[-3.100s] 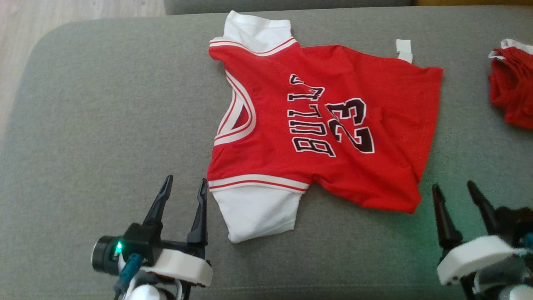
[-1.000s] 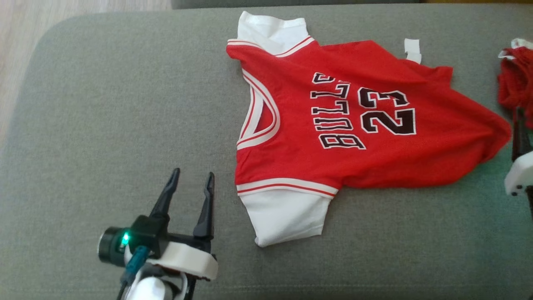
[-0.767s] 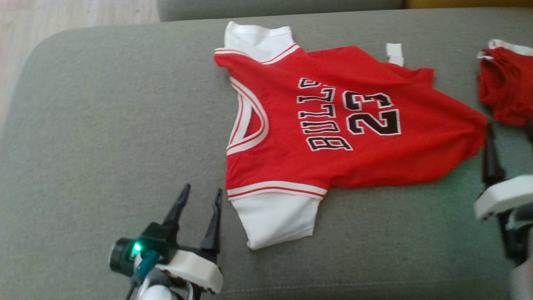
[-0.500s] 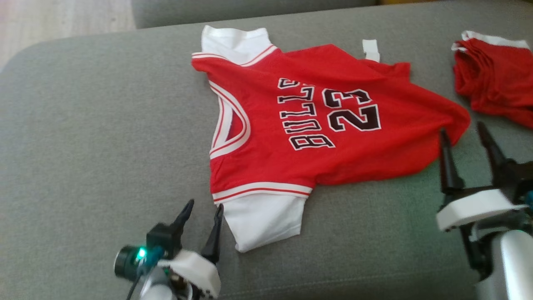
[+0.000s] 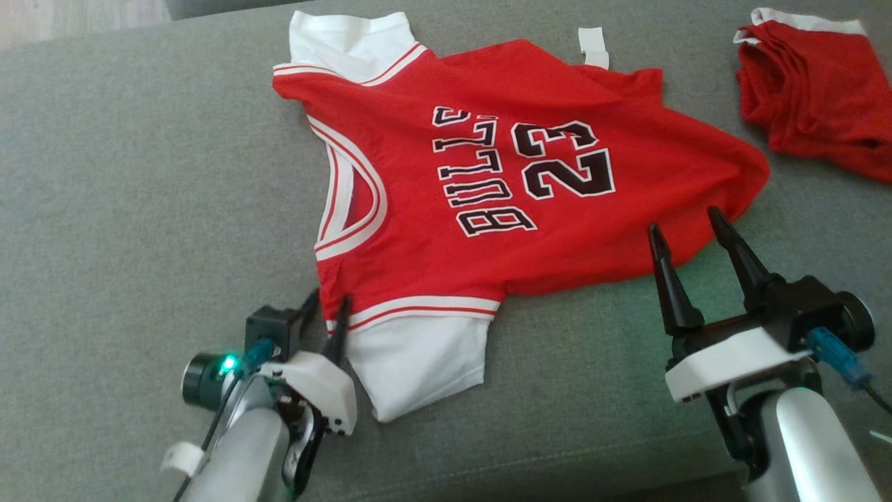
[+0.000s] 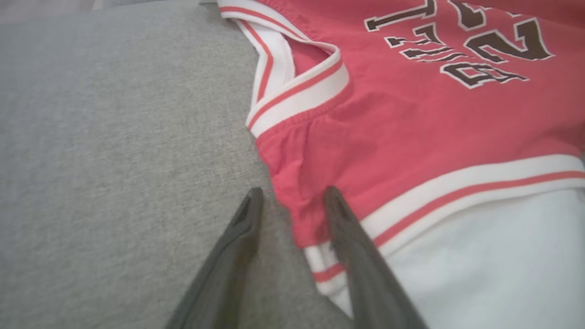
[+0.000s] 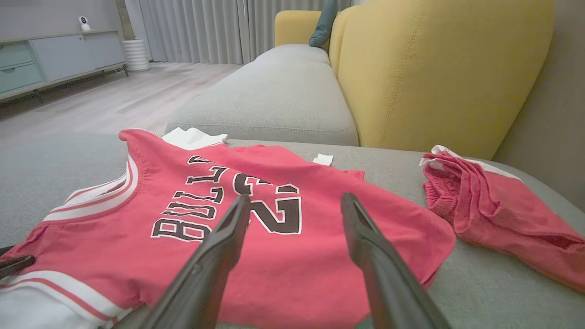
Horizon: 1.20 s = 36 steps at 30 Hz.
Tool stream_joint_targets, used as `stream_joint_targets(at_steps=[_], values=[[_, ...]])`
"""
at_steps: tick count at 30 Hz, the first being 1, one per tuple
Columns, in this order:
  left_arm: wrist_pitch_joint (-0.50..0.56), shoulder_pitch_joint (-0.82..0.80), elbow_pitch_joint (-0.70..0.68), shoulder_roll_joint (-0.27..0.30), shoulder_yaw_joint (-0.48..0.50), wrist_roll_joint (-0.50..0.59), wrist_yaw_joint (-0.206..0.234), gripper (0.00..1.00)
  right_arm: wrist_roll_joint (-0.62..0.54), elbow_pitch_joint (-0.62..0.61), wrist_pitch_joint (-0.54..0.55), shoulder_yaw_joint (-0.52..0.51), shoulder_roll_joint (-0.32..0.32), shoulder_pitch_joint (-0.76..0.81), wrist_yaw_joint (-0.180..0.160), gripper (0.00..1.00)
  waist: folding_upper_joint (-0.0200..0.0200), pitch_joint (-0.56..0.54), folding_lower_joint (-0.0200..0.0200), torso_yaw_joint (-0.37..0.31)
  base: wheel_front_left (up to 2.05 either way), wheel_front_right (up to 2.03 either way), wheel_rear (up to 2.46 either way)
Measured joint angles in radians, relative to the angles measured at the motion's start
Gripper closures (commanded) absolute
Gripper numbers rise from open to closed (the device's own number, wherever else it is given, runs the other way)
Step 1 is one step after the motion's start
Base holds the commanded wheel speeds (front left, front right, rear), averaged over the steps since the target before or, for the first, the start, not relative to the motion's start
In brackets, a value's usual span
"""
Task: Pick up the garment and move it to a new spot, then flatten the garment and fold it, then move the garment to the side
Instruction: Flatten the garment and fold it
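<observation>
Since a moment ago the left pincer (image 5: 327, 301) has closed in on the red, white-sleeved basketball jersey (image 5: 418, 265) lying on the grey sofa cushion (image 5: 139, 209); its spread fingers straddle the shoulder edge. The right pincer (image 5: 683, 219), spread wide, hovers at the hem corner.

The red jersey (image 5: 418, 258) is carrying "BULLS" in black, white-edged block letters across its chest, with the number "23" beside the word. In the head view, both are running sideways, bottom to top.
</observation>
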Motion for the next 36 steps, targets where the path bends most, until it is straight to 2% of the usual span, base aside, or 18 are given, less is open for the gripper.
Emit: stream_joint_targets(at_steps=[1, 2, 7, 11, 18, 28, 29, 30, 36], values=[[0.003, -0.011, 0.009, 0.000, -0.003, 0.000, -0.006, 0.85, 0.003, 0.000, -0.002, -0.001, 0.000, 0.000, 0.000, 0.00, 0.0000, 0.002, 0.0000, -0.002, 0.00, 0.00, 0.00], [0.004, -0.020, 0.015, 0.000, -0.006, -0.003, -0.007, 1.00, 0.003, 0.001, -0.004, -0.003, 0.000, 0.000, 0.000, 0.00, 0.0000, 0.004, 0.0000, -0.002, 0.00, 0.00, 0.00], [-0.021, -0.031, 0.017, -0.002, -0.011, -0.016, -0.004, 1.00, 0.002, 0.002, -0.020, -0.031, 0.000, 0.000, 0.000, 0.00, 0.0000, 0.005, 0.0000, 0.004, 0.00, 0.00, 0.00], [-0.046, -0.037, -0.028, 0.007, 0.026, -0.016, 0.030, 1.00, 0.002, 0.002, -0.023, -0.050, 0.003, 0.000, 0.000, 0.00, 0.0000, 0.005, 0.0000, 0.014, 0.00, 0.00, 0.00], [-0.055, -0.075, -0.132, 0.069, 0.128, -0.047, 0.091, 1.00, -0.001, 0.024, -0.020, -0.054, 0.010, 0.004, 0.000, 0.00, 0.0000, 0.009, 0.0000, 0.030, 0.00, 0.00, 0.00], [-0.056, -0.073, -0.167, 0.135, 0.216, -0.061, 0.132, 1.00, -0.001, 0.050, -0.010, -0.101, 0.022, 0.066, 0.000, 0.00, 0.0000, 0.025, 0.0000, 0.034, 0.00, 0.00, 0.00], [-0.056, -0.073, -0.166, 0.136, 0.216, -0.061, 0.135, 0.78, -0.001, 0.050, -0.010, -0.101, 0.023, 0.072, 0.000, 0.00, 0.0000, 0.026, 0.0000, 0.032, 0.00, 0.00, 0.00], [-0.056, -0.073, -0.166, 0.135, 0.216, -0.061, 0.136, 0.00, -0.001, 0.050, -0.010, -0.100, 0.023, 0.078, 0.000, 0.00, 0.0000, 0.027, 0.0000, 0.030, 0.00, 0.00, 0.00], [-0.056, -0.060, -0.204, 0.121, 0.216, -0.059, 0.138, 0.00, 0.009, 0.061, -0.008, -0.052, 0.028, 0.098, 0.000, 0.00, 0.0000, 0.028, 0.0000, 0.025, 0.00, 0.00, 0.00]])
